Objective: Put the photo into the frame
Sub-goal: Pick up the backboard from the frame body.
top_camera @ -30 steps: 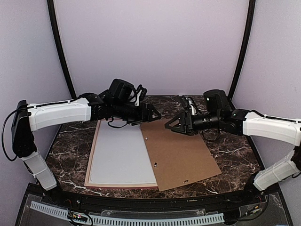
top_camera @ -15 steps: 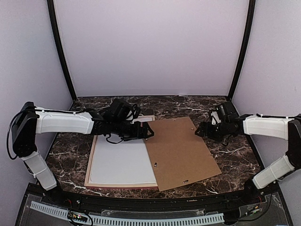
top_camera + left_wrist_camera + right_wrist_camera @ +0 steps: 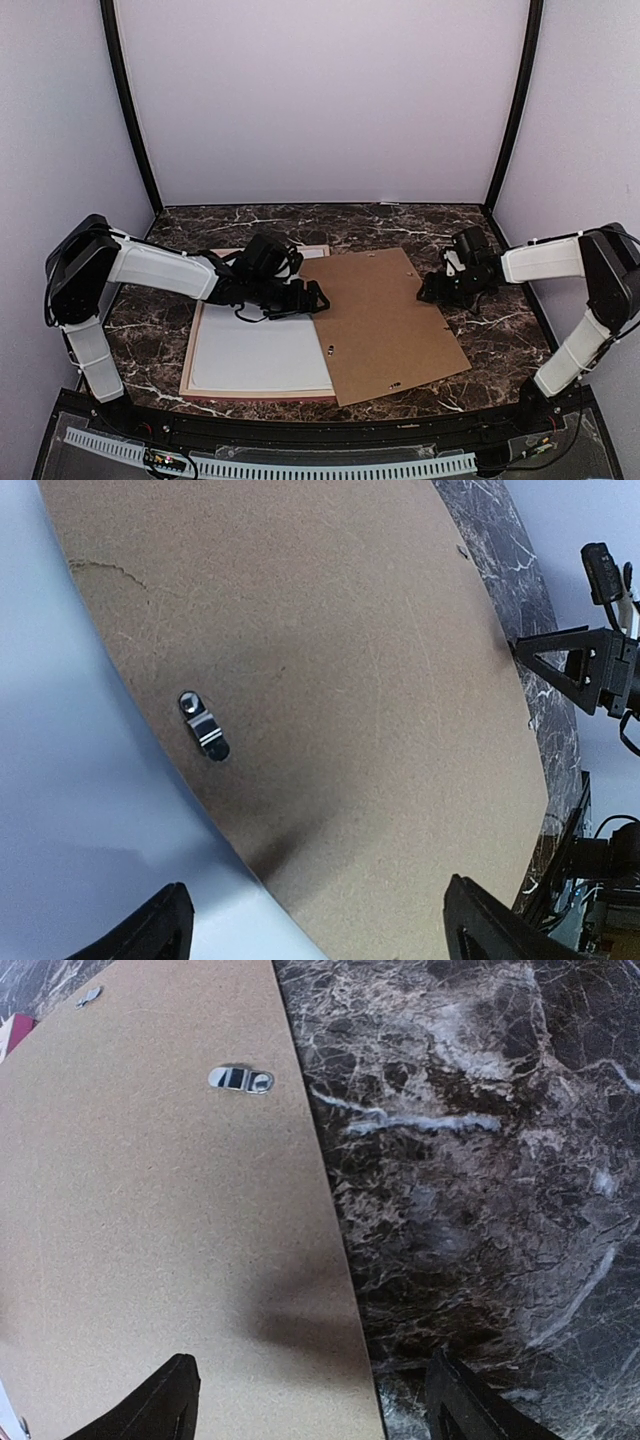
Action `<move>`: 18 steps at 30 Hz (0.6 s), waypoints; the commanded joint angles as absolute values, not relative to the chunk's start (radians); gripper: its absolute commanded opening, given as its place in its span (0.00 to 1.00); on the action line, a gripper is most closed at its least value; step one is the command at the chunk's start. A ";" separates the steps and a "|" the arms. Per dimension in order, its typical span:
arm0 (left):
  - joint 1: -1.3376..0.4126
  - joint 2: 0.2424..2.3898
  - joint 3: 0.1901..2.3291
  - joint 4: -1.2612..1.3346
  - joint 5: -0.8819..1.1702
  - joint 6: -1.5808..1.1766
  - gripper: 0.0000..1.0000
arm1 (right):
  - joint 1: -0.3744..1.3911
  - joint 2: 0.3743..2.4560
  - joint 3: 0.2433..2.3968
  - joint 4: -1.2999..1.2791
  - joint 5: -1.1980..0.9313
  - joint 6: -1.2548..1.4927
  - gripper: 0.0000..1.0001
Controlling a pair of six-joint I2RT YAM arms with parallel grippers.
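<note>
Overhead: one thin-railed pink frame [image 3: 258,397] lies flat at lower left on the veined marble table [image 3: 490,340]. One smooth white sheet [image 3: 255,350] fills it (photo face-down? cannot tell), and one matte brown fibreboard [image 3: 385,320] overlaps its right side. Left wrist shows a bright metal clip [image 3: 203,723] on the board's grain, with the left gripper [image 3: 322,920] spread wide and clasping nothing. Right wrist shows the board's straight edge against marble, with the right gripper [image 3: 315,1390] likewise spread.

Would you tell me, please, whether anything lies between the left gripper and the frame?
Yes: the brown backing board lies over the right rail of the frame, beneath the open left gripper. A white sheet fills the opening.
</note>
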State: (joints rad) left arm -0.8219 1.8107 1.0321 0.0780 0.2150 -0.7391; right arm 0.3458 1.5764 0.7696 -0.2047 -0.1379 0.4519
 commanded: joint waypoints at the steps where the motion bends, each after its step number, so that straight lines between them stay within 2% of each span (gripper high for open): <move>1: -0.819 1.822 1.024 0.124 0.237 -0.763 0.87 | 0.342 1.565 0.725 -0.160 -0.197 0.456 0.78; 18: -0.819 1.894 1.034 0.205 0.325 -0.849 0.79 | 0.345 1.482 0.627 -0.112 -0.258 0.508 0.74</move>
